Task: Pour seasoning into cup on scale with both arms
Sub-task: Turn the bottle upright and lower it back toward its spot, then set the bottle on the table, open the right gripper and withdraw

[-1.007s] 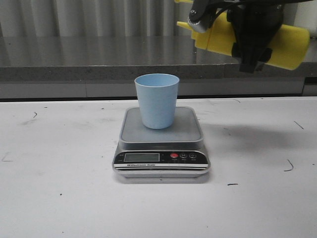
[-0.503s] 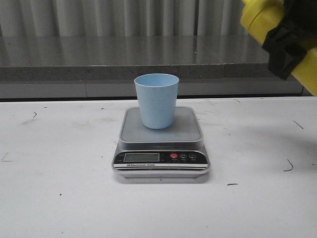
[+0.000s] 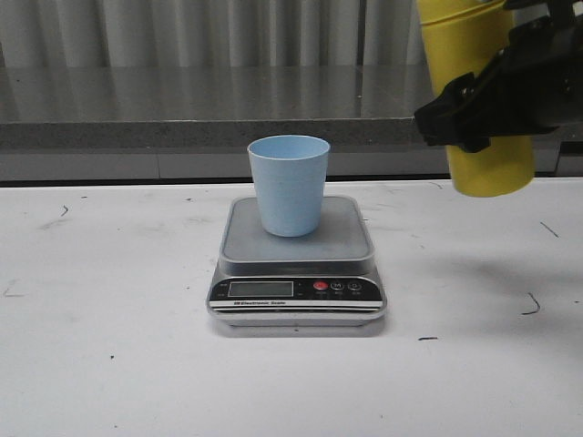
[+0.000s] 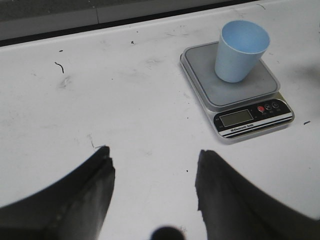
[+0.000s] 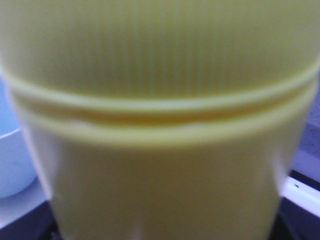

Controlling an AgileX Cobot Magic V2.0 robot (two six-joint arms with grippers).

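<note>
The light blue cup (image 3: 289, 184) stands upright on the grey platform of the silver scale (image 3: 297, 273) at the table's middle; both show in the left wrist view, cup (image 4: 240, 50) and scale (image 4: 240, 97). My right gripper (image 3: 483, 105) is shut on the yellow seasoning bottle (image 3: 478, 164), held upright in the air to the right of the cup, its nozzle cut off by the frame's top. The bottle fills the right wrist view (image 5: 160, 120). My left gripper (image 4: 154, 167) is open and empty over bare table left of the scale; it is out of the front view.
A grey ledge (image 3: 182, 109) and corrugated wall run along the back of the white table (image 3: 109, 364), which carries small dark marks.
The bottle swung from lying tilted, nozzle toward the cup, through a steep tilt at the upper right, to upright. It came lower with my right gripper. The cup and scale have not moved.
</note>
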